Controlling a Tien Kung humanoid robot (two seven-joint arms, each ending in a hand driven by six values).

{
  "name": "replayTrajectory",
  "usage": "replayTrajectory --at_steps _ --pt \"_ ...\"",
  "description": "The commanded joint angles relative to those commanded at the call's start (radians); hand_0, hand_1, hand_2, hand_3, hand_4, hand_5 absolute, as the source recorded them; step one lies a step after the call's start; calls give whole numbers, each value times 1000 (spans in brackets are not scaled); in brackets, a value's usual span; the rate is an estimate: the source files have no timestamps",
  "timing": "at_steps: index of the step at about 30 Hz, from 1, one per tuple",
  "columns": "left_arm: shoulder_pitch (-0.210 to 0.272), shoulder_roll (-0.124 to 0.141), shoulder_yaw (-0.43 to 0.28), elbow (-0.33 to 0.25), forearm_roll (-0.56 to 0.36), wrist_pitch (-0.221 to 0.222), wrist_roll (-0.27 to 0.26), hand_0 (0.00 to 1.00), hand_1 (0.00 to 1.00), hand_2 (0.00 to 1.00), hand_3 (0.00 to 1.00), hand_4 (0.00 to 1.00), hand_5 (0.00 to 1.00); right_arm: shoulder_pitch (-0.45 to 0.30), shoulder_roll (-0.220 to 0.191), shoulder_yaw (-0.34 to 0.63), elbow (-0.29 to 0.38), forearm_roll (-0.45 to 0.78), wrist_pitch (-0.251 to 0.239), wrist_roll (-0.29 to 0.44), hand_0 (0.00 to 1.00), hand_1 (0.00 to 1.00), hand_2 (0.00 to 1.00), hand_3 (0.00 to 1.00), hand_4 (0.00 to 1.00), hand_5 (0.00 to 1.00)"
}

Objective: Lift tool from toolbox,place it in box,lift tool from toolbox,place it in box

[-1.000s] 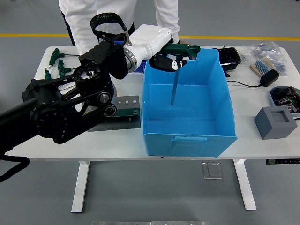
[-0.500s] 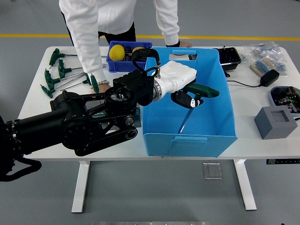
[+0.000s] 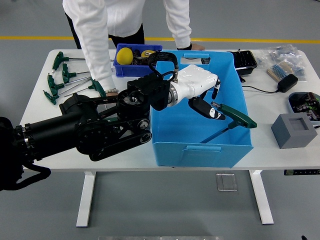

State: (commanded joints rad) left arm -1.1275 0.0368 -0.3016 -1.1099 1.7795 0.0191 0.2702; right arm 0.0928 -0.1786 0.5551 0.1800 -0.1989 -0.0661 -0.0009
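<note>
Leaning T-handled tool (image 3: 227, 121) inside blue box (image 3: 200, 147).

The left arm (image 3: 85, 132) reaches in from the lower left, stretched rightward; its white left hand (image 3: 200, 90) hangs with fingers (image 3: 206, 109) loosened and spread, gripping nothing.

T-handle tool (image 3: 231, 119): green grip, thin dark shaft, tilted, handle up near the right wall, shaft slanting down-left into the box. Box (image 3: 172, 140): blue, open-topped, rectangular, upright at the table's near edge, centre-right.
</note>
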Motion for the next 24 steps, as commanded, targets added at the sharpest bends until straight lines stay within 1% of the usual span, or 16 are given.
replayTrajectory --at_steps 1,2,7,8,13,17,19,20,21,24 --pt "0 1 -3 5 7 3 -4 420 524 588 680 988 732 0 0 3 0 -4 0 -1 685 684 793 819 998 989" --pt "0 1 -4 7 11 4 -5 568 643 719 745 998 726 0 0 3 0 -5 -1 -1 681 684 794 820 998 988" --pt "0 -6 -36 23 38 17 -12 568 643 719 745 998 726 0 1 5 0 -11 -1 -3 681 684 794 820 998 988" --pt "1 -6 -41 26 40 17 -12 578 650 732 751 998 718 0 1 4 0 -11 -1 -2 681 684 793 823 998 987" --pt "12 2 -65 38 45 14 -11 578 650 732 751 998 718 -4 3 8 0 -14 0 -1 681 684 793 823 998 987" --pt "36 18 -117 27 84 4 -12 579 649 734 751 998 707 -7 6 14 0 -17 1 -1 681 684 794 820 998 987" --pt "52 38 -149 17 120 -10 -14 579 649 734 751 998 707 -9 8 20 0 -22 1 -1 681 684 794 820 998 987" --pt "59 47 -162 14 132 -16 -13 542 626 699 743 998 715 -10 8 22 0 -22 1 0 680 684 793 818 998 986" --pt "65 54 -171 12 142 -22 -12 542 626 699 743 998 715 -10 9 25 0 -22 2 0 680 684 793 818 998 986" --pt "101 84 -227 9 223 -54 -10 542 626 699 743 998 715 -12 11 35 0 -27 2 -1 680 684 793 818 998 986"
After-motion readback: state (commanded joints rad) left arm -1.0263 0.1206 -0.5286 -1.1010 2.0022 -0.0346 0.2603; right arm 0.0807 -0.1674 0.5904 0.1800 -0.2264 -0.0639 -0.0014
